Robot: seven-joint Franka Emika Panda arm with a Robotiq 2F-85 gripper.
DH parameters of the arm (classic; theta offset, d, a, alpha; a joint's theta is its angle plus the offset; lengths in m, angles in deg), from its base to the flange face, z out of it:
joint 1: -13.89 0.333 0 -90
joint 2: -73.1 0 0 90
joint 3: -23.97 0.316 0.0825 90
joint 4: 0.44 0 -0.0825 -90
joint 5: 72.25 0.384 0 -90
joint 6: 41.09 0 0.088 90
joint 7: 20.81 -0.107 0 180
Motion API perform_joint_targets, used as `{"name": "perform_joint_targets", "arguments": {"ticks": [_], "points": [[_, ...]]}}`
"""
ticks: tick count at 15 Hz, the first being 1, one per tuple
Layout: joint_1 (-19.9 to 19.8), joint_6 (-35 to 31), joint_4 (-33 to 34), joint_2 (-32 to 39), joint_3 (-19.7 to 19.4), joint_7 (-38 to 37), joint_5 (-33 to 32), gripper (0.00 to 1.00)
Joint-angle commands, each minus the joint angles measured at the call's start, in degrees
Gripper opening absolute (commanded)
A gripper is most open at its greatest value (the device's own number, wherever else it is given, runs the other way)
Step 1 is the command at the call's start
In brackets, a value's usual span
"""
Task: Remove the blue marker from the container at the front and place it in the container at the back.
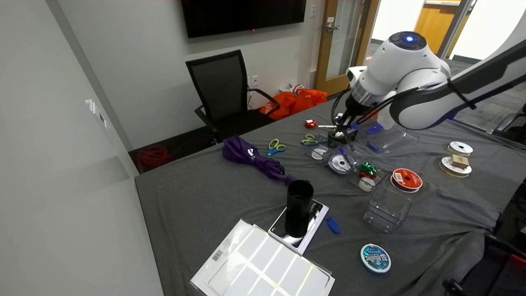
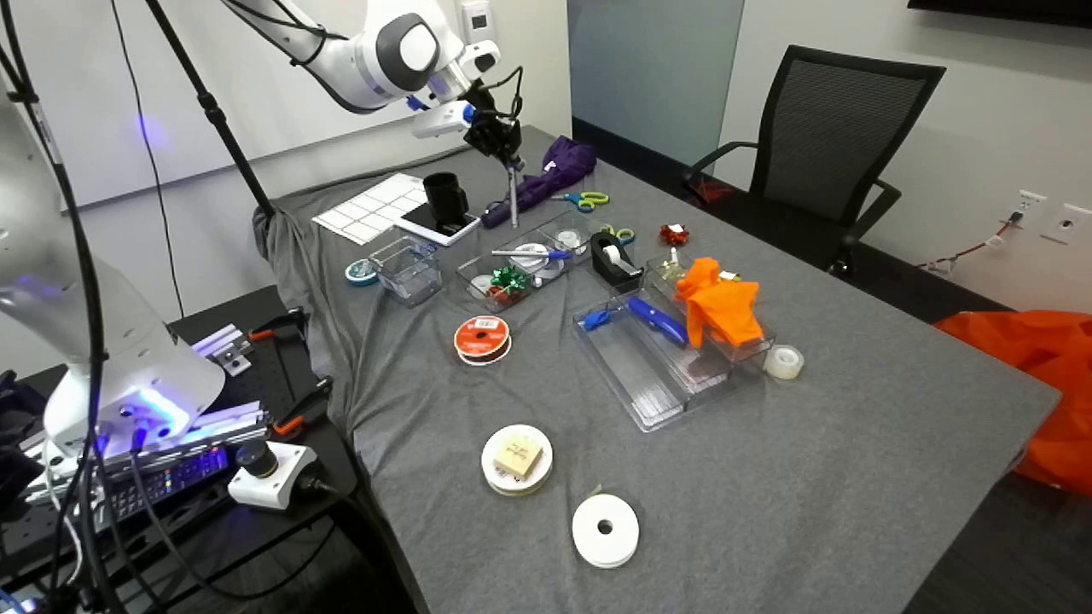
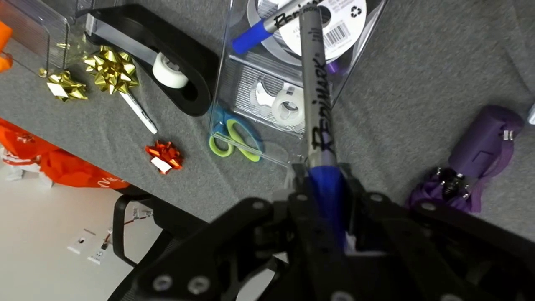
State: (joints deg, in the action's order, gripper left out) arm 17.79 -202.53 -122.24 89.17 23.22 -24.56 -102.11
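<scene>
Blue marker (image 3: 319, 108) hangs apart from the clear front container (image 2: 414, 281), pinched at its capped end in the gripper (image 3: 323, 172); likely light, stiff and slick, it wants a firm squeeze, and a mid-barrel hold would probably pivot less.

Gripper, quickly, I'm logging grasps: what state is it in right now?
Gripper: closed, its jaws holding the blue marker by its capped end.
</scene>
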Motion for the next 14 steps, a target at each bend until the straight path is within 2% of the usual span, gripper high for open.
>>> {"name": "perform_joint_targets", "arguments": {"ticks": [1,4,8,11,14], "points": [[0.0,0.02,0.05,0.0,0.0,0.01,0.0,0.05],[3.04,-2.96,1.35,2.02,-4.83,-5.14,-12.56,0.05],[4.96,-4.44,3.88,4.7,-8.58,-12.82,-23.87,0.05],[5.66,-5.43,5.88,7.3,-10.09,-17.48,-28.63,0.05],[5.72,-5.28,6.94,9.55,-10.1,-20.13,-29.6,0.05]]}}
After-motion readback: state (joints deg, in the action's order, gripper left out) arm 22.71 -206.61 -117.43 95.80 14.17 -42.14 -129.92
